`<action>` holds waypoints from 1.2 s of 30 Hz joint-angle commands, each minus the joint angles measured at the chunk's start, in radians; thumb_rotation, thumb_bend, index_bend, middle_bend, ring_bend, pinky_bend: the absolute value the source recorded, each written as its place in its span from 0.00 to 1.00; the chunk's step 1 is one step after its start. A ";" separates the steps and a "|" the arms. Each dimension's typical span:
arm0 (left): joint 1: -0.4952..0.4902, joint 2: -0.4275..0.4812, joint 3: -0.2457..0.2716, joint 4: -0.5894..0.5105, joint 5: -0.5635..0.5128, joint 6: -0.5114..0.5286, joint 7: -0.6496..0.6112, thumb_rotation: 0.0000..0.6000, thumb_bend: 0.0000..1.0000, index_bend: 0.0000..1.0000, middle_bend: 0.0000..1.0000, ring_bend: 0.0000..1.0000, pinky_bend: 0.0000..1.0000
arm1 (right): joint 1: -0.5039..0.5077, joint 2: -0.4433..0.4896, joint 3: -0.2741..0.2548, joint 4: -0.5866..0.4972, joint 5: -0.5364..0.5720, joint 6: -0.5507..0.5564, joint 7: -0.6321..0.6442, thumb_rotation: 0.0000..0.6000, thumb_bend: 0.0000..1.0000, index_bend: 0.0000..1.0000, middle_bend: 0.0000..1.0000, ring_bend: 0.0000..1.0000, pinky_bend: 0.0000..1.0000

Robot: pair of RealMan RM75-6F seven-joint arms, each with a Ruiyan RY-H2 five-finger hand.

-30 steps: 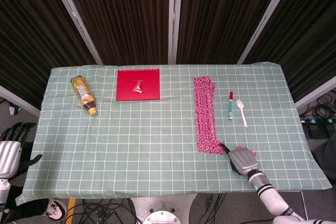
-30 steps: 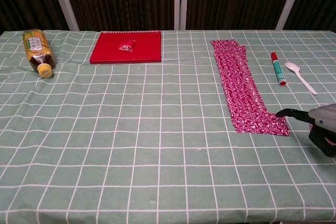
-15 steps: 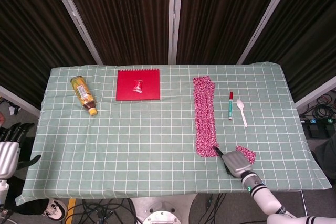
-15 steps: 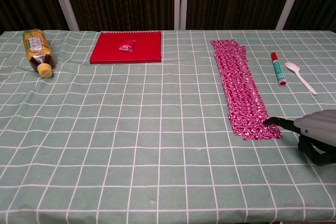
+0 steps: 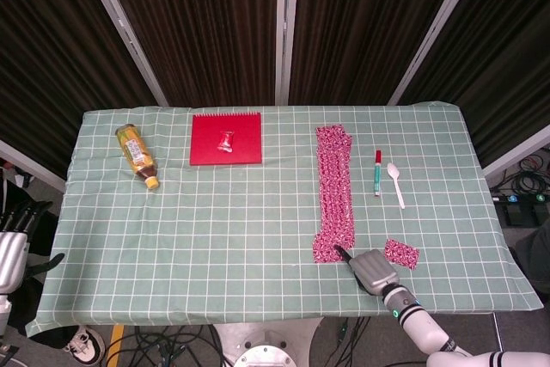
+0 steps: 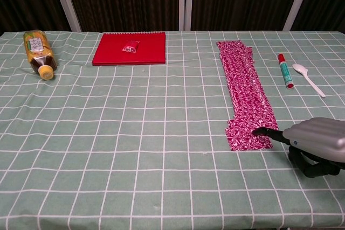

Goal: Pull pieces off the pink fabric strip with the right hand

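One torn piece point(image 5: 400, 253) already lies at the near edge, at three o'clock of the right hand point(image 5: 373, 269). A fingertip point(image 6: 257, 131) presses the pink fabric strip's point(image 5: 334, 197) skewed near end; most remains, stretching toward twelve o'clock.

My worktop point(image 5: 215, 229) wears a pale green cloth crossed by a white grid. Right of centre I see the pink fabric strip point(image 5: 335, 191), deep pink with a fine white print, and a torn piece point(image 5: 400, 252) of the same pattern at lower right. My right robot hand point(image 5: 371, 269) is silver-grey with black fingertips point(image 6: 259, 131). At upper centre lies a plain red notebook point(image 5: 225, 138) carrying a small red-and-white packet point(image 5: 227, 141). The bottle point(image 5: 137, 155) at upper left is amber with a yellow label and cap. The marker point(image 5: 377, 172) is green and white with a red cap, beside a white spoon point(image 5: 395, 182).
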 commanded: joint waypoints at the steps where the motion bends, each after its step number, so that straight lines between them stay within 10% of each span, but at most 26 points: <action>1: 0.001 0.002 -0.001 0.002 0.000 0.002 -0.005 1.00 0.10 0.15 0.16 0.10 0.20 | 0.010 -0.009 0.002 -0.011 0.003 0.004 -0.010 1.00 1.00 0.01 0.92 0.82 0.72; 36: 0.030 0.025 -0.009 0.037 -0.017 0.028 -0.061 1.00 0.10 0.15 0.16 0.10 0.20 | 0.250 -0.178 0.085 -0.007 0.206 0.019 -0.179 1.00 1.00 0.01 0.93 0.82 0.72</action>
